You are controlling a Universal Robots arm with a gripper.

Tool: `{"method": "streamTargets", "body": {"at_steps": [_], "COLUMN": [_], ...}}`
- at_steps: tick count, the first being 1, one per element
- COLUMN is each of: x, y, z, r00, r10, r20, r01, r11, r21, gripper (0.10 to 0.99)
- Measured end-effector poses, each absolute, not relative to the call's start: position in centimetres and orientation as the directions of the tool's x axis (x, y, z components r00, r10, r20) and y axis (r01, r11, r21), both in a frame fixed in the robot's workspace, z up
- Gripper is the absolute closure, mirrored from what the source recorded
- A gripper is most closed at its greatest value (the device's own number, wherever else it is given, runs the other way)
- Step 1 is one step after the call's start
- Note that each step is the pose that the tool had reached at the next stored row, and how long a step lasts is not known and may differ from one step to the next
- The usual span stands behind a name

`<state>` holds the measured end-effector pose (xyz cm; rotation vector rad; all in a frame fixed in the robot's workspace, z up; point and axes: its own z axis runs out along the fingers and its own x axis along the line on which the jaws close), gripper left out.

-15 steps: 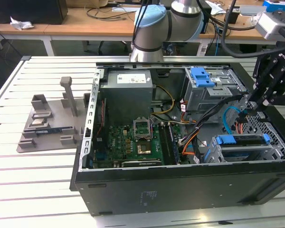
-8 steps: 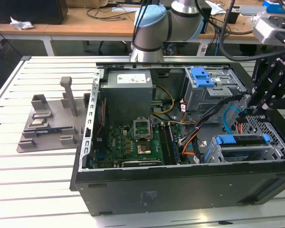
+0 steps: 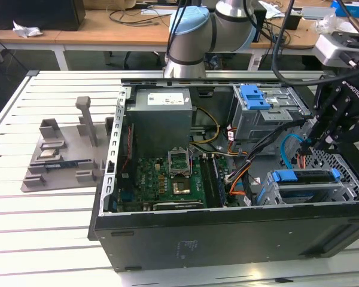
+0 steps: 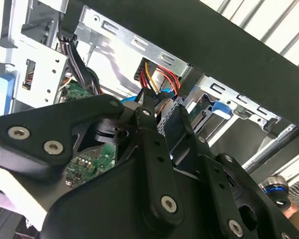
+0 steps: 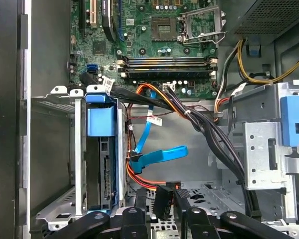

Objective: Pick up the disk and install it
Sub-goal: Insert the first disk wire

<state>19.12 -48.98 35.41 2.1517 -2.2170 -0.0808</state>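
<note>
Disk [image 3: 311,192] lies inside the metal drive cage [image 3: 349,186] at the four o'clock corner of the open computer case [image 3: 227,239], its blue carrier bracket [image 3: 305,176] running along the cage's upper edge. In the first wrist view the disk [image 5: 103,174] stands edge-on in that cage. The pincer [image 3: 316,142] hangs over the case just beside the cage, toward twelve o'clock from it, above orange and blue cables [image 3: 287,156]; it is partly open. It does not touch the disk. The case rests on a white slatted tabletop [image 3: 48,221]. A grey holder [image 3: 60,155] stands at nine o'clock from the case.
</note>
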Motion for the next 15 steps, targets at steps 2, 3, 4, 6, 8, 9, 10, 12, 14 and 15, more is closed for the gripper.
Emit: {"method": "streamTargets", "body": {"at_steps": [2, 3, 4, 6, 8, 9, 10, 12, 14, 15], "x": [19.13, 19.13, 19.13, 19.13, 19.12, 19.13, 19.13, 19.13, 19.12, 19.13], "y": [-48.99, -48.99, -48.99, -48.99, -48.99, -48.99, -48.99, -48.99, -48.99, -48.99], "z": [35.37, 35.38, 35.38, 35.38, 35.38, 35.37, 35.38, 35.38, 35.38, 35.38], "r00": [-0.03, -0.03, -0.03, -0.03, -0.03, -0.03, -0.03, -0.03, -0.03, -0.03], "r10": [-1.0, -1.0, -1.0, -1.0, -1.0, -1.0, -1.0, -1.0, -1.0, -1.0], "r20": [0.005, 0.006, 0.006, 0.006, 0.006, 0.006, 0.006, 0.007, 0.007, 0.007], "r01": [-0.997, -0.997, -0.997, -0.997, -0.997, -0.997, -0.997, -0.997, -0.997, -0.997], "r11": [0.03, 0.03, 0.03, 0.03, 0.03, 0.03, 0.03, 0.03, 0.03, 0.03], "r21": [0.073, 0.073, 0.073, 0.073, 0.073, 0.073, 0.073, 0.073, 0.073, 0.073], "gripper": [0.725, 0.725, 0.725, 0.725, 0.741, 0.808, 0.867, 0.918, 0.918, 0.918]}}
